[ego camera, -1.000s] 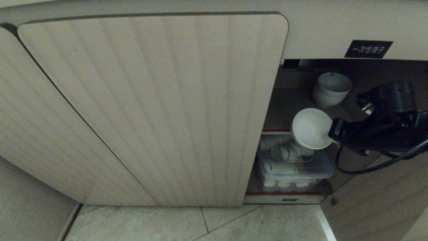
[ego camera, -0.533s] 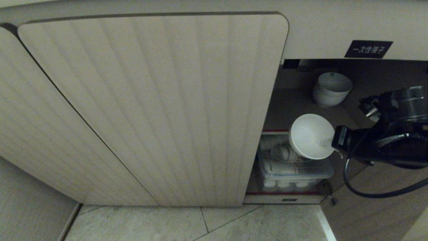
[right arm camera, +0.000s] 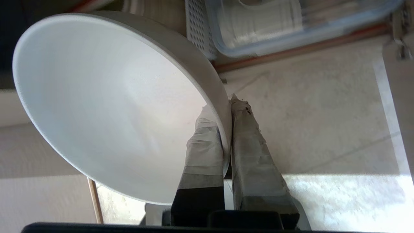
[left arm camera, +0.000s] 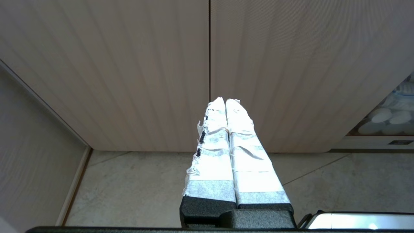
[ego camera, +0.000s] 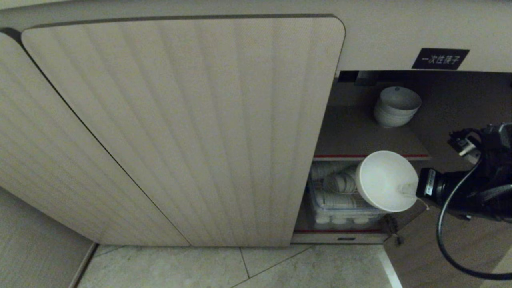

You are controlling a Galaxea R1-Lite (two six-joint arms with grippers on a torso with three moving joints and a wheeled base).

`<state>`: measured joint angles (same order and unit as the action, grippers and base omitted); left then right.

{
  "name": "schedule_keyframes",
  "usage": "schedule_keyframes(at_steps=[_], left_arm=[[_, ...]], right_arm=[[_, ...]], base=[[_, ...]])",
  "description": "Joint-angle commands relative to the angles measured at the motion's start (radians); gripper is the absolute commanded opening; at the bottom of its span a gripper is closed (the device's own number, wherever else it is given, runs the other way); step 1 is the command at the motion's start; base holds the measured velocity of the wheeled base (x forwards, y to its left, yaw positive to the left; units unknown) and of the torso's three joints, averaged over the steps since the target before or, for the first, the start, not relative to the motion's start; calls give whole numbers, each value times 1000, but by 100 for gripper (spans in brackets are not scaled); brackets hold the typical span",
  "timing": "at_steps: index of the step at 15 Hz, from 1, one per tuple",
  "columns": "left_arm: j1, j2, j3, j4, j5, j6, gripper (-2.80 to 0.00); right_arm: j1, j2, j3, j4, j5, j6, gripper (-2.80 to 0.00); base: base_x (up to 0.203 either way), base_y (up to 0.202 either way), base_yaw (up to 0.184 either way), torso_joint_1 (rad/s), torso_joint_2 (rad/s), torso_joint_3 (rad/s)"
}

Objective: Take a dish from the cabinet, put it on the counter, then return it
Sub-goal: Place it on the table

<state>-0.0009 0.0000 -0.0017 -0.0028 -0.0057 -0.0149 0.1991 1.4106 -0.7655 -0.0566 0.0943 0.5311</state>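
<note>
right gripper [ego camera: 412, 188] pinches white dish [ego camera: 386, 180] rim before cabinet [ego camera: 180, 128]'s clear bin [ego camera: 344, 204]; left gripper [left arm camera: 226, 106] closed, empty.

The right arm reaches in from the right side of the head view, its black wrist about level and the right pincer [ego camera: 409, 189] pointing leftward, taped fingers [right arm camera: 203, 142] clamped together on a thin rim. The left pincer [left arm camera: 225, 103] hangs parked, its taped fingers pressed flat against each other.

Right gripper [ego camera: 409, 188] drew bowl [ego camera: 386, 180] out, lower
</note>
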Motion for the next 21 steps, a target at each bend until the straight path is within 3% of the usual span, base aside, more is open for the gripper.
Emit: schedule_keyframes(at_steps=[1,10,15,21], left_arm=[[1,0,0,0,0,0,-280],[1,0,0,0,0,0,-280],[-1,0,0,0,0,0,-280],[-1,0,0,0,0,0,-280]], right_arm=[[0,-55,39,6,1,3,-280],[0,-233,118,162,3,1,-280],[0,-313,135,274,14,-80,-280],[0,-399,129,437,97,-134,-280]], base=[[0,0,0,0,0,0],[0,0,0,0,0,0],[0,0,0,0,0,0],[0,0,0,0,0,0]])
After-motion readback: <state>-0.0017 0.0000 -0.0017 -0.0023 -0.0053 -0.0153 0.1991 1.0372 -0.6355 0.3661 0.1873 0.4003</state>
